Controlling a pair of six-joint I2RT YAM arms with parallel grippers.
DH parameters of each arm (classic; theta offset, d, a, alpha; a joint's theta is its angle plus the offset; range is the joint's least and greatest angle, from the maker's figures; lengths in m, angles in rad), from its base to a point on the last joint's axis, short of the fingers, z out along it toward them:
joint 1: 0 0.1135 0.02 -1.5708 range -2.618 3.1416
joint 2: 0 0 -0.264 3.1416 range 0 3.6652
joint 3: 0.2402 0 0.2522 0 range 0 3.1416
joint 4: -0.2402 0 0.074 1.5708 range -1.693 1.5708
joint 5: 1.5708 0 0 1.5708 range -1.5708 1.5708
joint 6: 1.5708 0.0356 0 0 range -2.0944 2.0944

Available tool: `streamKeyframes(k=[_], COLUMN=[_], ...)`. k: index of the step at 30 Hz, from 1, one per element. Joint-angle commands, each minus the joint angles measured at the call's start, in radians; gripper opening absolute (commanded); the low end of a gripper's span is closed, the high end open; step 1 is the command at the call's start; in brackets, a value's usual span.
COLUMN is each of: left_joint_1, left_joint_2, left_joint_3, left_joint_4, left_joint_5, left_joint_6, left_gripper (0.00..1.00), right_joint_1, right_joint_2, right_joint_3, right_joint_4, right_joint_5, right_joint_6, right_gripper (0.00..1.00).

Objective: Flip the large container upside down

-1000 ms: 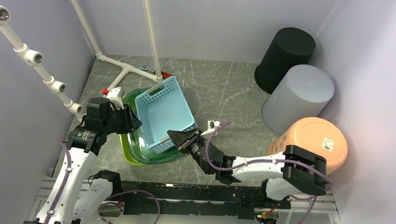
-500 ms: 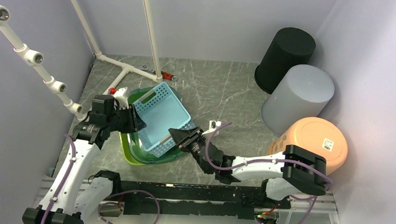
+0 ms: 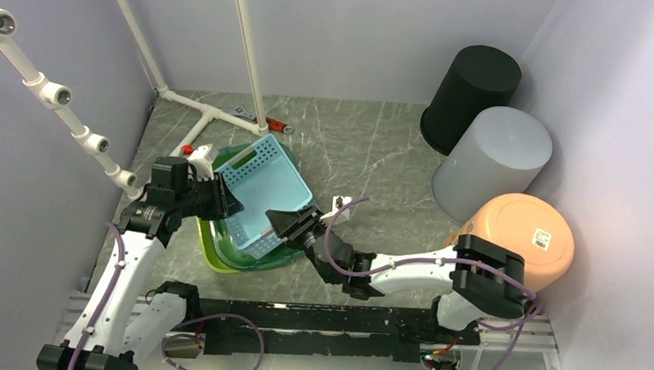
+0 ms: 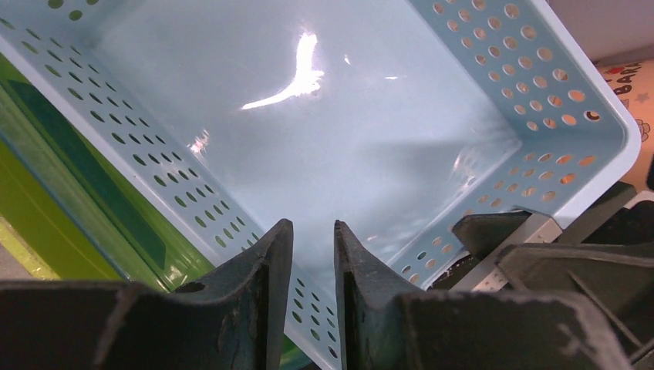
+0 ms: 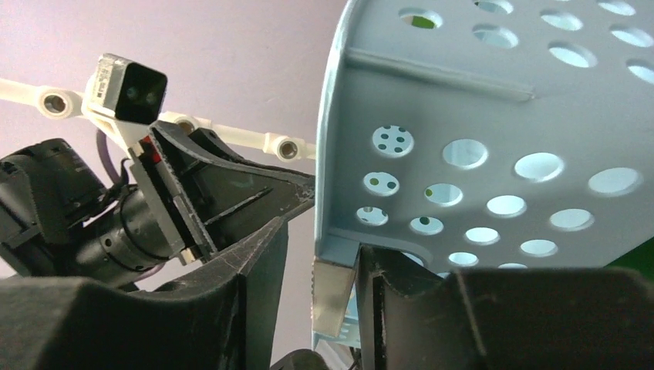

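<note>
A light blue perforated container (image 3: pixel 268 181) lies tilted inside a green tub (image 3: pixel 216 254) on the left of the table. My left gripper (image 3: pixel 222 200) is at its left wall. In the left wrist view the fingers (image 4: pixel 314 231) stand narrowly apart above that wall, not gripping it, looking into the blue container (image 4: pixel 308 116), with the green tub (image 4: pixel 38 200) beneath. My right gripper (image 3: pixel 280 221) is at the handle on the near right side. In the right wrist view (image 5: pixel 322 237) one finger touches the container's handle and the other stands apart, open.
Three upside-down bins stand at the right: black (image 3: pixel 471 91), grey (image 3: pixel 497 157) and orange (image 3: pixel 522 236). A white pipe frame (image 3: pixel 199 113) lies on the table at the back left. Walls close in on three sides.
The blue container has turned and tilted within the green tub. My left jaws have narrowed above its wall. My right jaws have spread, and the right arm has shifted left.
</note>
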Motion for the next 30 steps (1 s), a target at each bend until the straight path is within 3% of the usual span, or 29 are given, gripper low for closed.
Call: streamKeyframes(k=[1,7,13,18,23,30], left_joint_1=[-0.003,-0.003,-0.003,-0.002,0.0,0.0], left_joint_2=[-0.004,-0.014,-0.051,-0.156,-0.271,-0.232], left_joint_3=[-0.004,0.002,0.025,0.053,0.036,0.055], left_joint_4=[0.043,0.033,-0.005,-0.066,-0.084,-0.127], left_joint_5=[0.034,0.008,-0.096,-0.289,-0.414,-0.495], left_joint_6=[0.032,0.028,0.019,-0.009,-0.047,-0.068], left_gripper=[0.31,0.31,0.34,0.49,0.73,0.89], right_joint_1=[-0.003,-0.003,-0.002,-0.001,0.0,0.014], right_joint_2=[0.04,0.044,-0.004,-0.03,-0.062,-0.132], right_joint_3=[0.069,0.062,0.052,0.054,0.074,0.063], right_joint_4=[0.003,0.027,0.009,-0.012,-0.019,0.08], right_joint_5=[0.008,0.001,0.004,0.003,-0.032,-0.081], right_joint_6=[0.009,0.002,-0.041,-0.081,-0.176,-0.402], right_gripper=[0.38,0.29,0.14,0.01,0.0,0.0])
